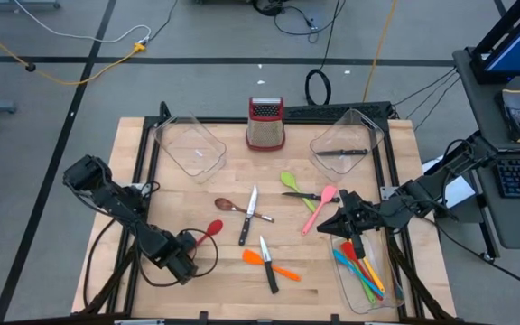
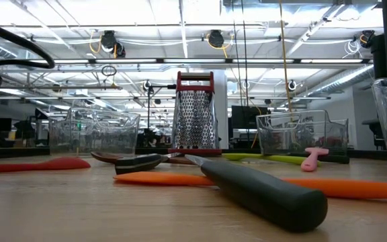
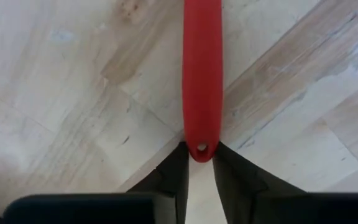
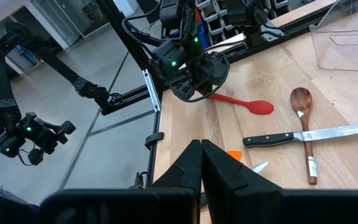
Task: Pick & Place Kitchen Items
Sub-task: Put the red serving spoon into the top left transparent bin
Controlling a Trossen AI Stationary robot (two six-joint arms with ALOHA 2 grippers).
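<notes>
A red spoon (image 1: 208,233) lies flat on the wooden table, its bowl toward the far right. My left gripper (image 1: 185,250) points down at its handle end and is slightly open around it; the left wrist view shows the handle (image 3: 202,74) running away from the gripper (image 3: 201,163). My right gripper (image 1: 346,221) is shut on nothing and hovers above the near-right clear bin (image 1: 388,287). Loose on the table lie a brown spoon (image 1: 228,205), three black-handled knives (image 1: 248,217) (image 1: 267,264), an orange spatula (image 1: 283,270), a green spoon (image 1: 292,183) and a pink spatula (image 1: 319,209). My left gripper, slightly open, has the red spoon's handle at its very end, beside the small hanging hole (image 3: 202,147), between its two fingertips (image 3: 178,163). The fingers come from above, pointing down, one on each side of the handle. The spoon lies flat on the table.
The near-right bin holds several coloured utensils (image 1: 361,269). A clear bin (image 1: 188,144) stands far left; another (image 1: 346,144), far right, holds a knife (image 1: 343,153). A steel grater with a red top (image 1: 265,124) stands between them. Bare wood shows at the near left.
</notes>
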